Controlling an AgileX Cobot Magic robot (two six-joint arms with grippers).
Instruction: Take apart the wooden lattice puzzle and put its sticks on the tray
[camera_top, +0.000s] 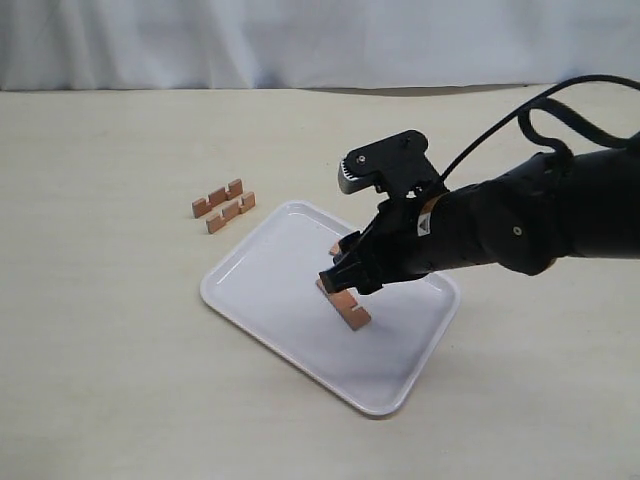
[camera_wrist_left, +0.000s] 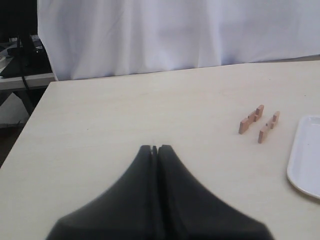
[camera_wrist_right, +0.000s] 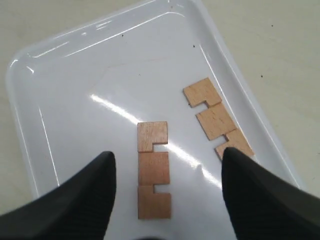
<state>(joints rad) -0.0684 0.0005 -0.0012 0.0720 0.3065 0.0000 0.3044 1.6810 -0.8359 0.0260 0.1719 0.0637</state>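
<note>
Left wrist view shows my left gripper (camera_wrist_left: 155, 148) over bare table (camera_wrist_left: 125, 100), its jaws pressed together on nothing. Off to one side of it a pair of sticks (camera_wrist_left: 251, 119) lies side by side on the wood, close to the tray (camera_wrist_left: 306, 160) but not touching its rim.

Exterior view, from the left: the same pair of sticks (camera_top: 224, 205) lies just beyond the tray's (camera_top: 260, 280) far left corner. Over the middle of the tray hangs my right gripper (camera_top: 345, 280), low above a notched stick (camera_top: 350, 310) lying flat on the white plastic.

Right wrist view confirms it: the right gripper's (camera_wrist_right: 166, 159) jaws are spread wide and hold nothing. One stick (camera_wrist_right: 153, 170) lies between the fingers (camera_wrist_right: 95, 200), and a second stick (camera_wrist_right: 216, 117) lies nearer the tray's (camera_wrist_right: 75, 90) rim.

No assembled lattice shows anywhere, only four separate sticks, so I judge the taking apart done and the carrying half done. I read this as the reach for a stick on the tray. Next I need to grip it before I fetch the two on the table. They stand on edge and close together, so I must pinch one thin edge without nudging its neighbour.
</note>
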